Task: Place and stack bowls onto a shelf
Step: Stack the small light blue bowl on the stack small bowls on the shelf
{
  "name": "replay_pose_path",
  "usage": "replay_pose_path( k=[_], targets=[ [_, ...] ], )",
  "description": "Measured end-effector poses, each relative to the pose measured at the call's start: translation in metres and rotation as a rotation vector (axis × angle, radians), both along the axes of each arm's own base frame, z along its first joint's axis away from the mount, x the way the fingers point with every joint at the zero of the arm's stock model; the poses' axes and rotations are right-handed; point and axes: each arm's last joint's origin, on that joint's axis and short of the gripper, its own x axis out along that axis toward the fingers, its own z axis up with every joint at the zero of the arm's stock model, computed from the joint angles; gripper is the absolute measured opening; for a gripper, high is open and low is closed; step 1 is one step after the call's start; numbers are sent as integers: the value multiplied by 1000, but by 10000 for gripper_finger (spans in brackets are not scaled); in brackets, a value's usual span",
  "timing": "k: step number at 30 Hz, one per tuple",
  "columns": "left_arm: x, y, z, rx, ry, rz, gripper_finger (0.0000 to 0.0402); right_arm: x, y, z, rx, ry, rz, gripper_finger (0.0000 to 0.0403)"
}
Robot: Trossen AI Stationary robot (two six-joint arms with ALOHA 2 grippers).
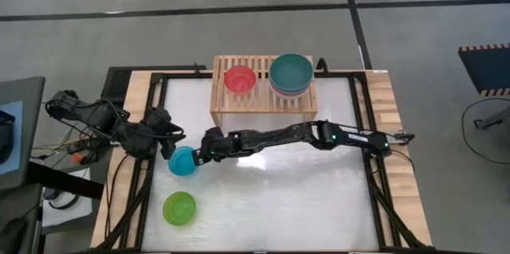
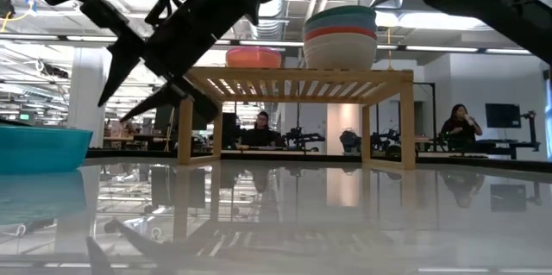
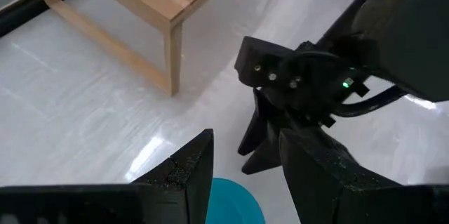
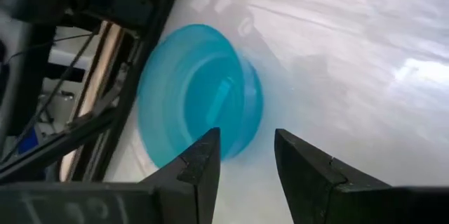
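Note:
The cyan bowl [image 1: 183,161] [image 4: 200,97] [image 2: 43,150] rests on its base near the table's left side. My right gripper [image 1: 207,150] [image 4: 245,157], its arm stretched across the table, is open just right of the bowl's rim, fingers slanting down toward it. My left gripper [image 1: 171,141] [image 3: 245,175] hangs open above the bowl's far-left edge [image 3: 231,203]. The lime green bowl [image 1: 179,208] sits nearer the front. On the shelf [image 1: 263,103] [image 2: 293,77] stand a pink bowl [image 1: 240,79] [image 2: 254,57] and a stack with teal on top [image 1: 291,73] [image 2: 341,38].
The shelf stands at the table's far middle, with its slatted top open between the pink bowl and the stack. Black frame rails [image 1: 155,198] run along the table's left and right sides. People sit at desks in the room behind [image 2: 461,124]. Bare white tabletop lies right of the bowls.

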Motion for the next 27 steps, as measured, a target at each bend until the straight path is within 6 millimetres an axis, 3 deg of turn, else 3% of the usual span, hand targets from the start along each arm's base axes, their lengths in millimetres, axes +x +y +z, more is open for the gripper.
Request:
replay_pose_path(
  k=[8, 16, 22, 27],
  targets=[
    [0, 1, 0, 15, -7, 16, 147, 3, -8, 4, -57, -41, -8, 159],
    [2, 0, 0, 2, -4, 27, 147, 13, -4, -25, -76, -72, 17, 162],
    [5, -2, -3, 5, 20, 21, 147, 16, 5, -41, -95, -70, 62, 203],
    [9, -4, -9, 35, 99, 21, 147, 16, 7, -39, -115, -82, 79, 248]
  ],
)
